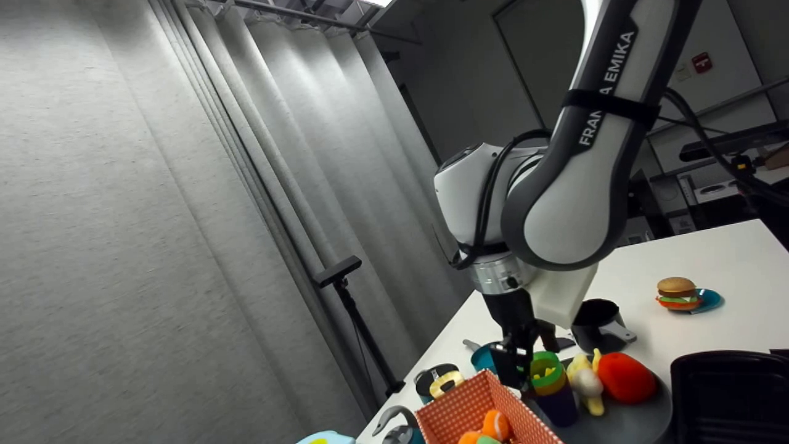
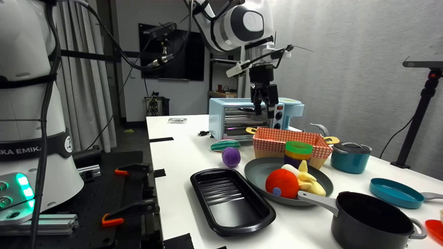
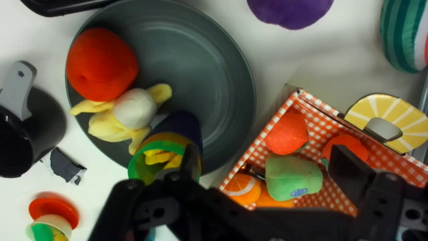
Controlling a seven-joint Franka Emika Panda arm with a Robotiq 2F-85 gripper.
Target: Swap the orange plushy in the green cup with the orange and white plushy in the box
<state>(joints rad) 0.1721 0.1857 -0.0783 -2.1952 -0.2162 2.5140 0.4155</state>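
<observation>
The orange and white plushy (image 3: pixel 242 188), like an orange slice, lies in a corner of the red-checked box (image 3: pixel 257 143). It also shows in an exterior view (image 1: pixel 495 425). Next to it in the box lies an all-orange plushy (image 3: pixel 269 199), partly hidden under a green pepper toy (image 3: pixel 292 175). The green cup (image 3: pixel 135 167), with yellow and dark purple below its green rim, holds yellow pieces; I see no orange in it. It also stands upright beside the box in an exterior view (image 2: pixel 298 148). My gripper (image 3: pixel 265 152) is open and empty above the box.
The cup stands on a grey pan (image 3: pixel 214 73) with a red round toy (image 3: pixel 102 63) and a peeled banana toy (image 3: pixel 133 108). Two red toys, one a strawberry (image 3: pixel 288 134), are in the box. A toaster oven (image 2: pixel 238 119), black pot (image 2: pixel 373 221) and black tray (image 2: pixel 232 204) stand around.
</observation>
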